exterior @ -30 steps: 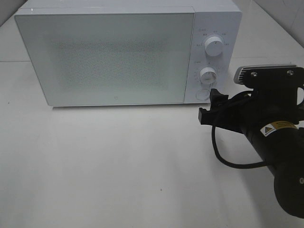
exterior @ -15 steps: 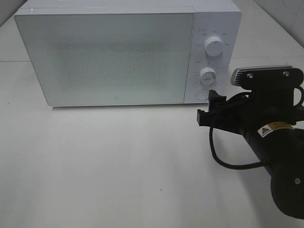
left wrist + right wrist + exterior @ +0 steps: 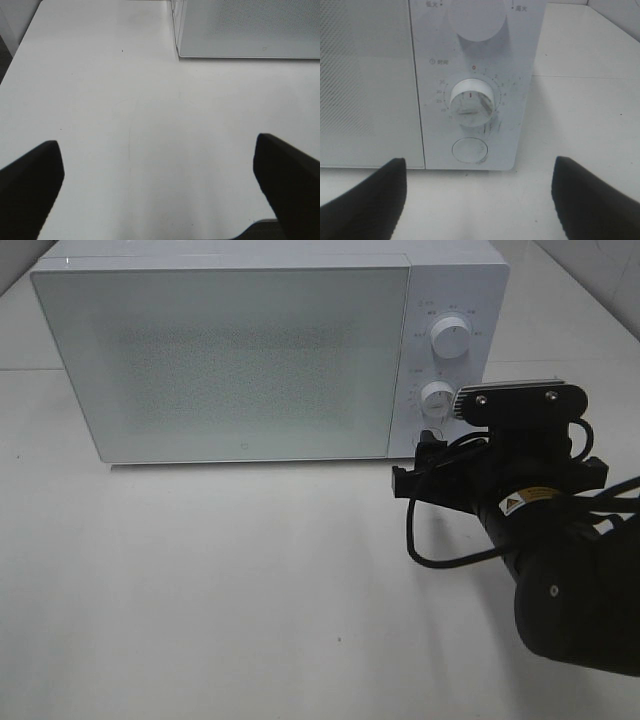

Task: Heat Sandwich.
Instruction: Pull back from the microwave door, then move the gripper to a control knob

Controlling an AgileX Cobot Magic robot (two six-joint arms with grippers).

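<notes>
The sandwich is out of view. The white microwave (image 3: 220, 360) stands at the back of the table with its door shut. My right gripper (image 3: 418, 465) hovers open just in front of the control panel's lower corner. In the right wrist view the right gripper (image 3: 479, 200) faces the timer knob (image 3: 471, 100) and the round button (image 3: 469, 149) below it, and its dark fingers (image 3: 365, 200) hold nothing. My left gripper (image 3: 157, 187) is open over bare table, with the microwave's corner (image 3: 182, 47) some way ahead of it.
An upper knob (image 3: 452, 338) and the timer knob (image 3: 437, 397) sit on the panel right of the door. A black cable (image 3: 430, 558) loops below the right wrist. The white table (image 3: 200, 590) stretches in front of the microwave.
The right arm has moved left and closer to the microwave's control panel, and its gripper now covers the round button in the high view. The gripper openings are unchanged.
</notes>
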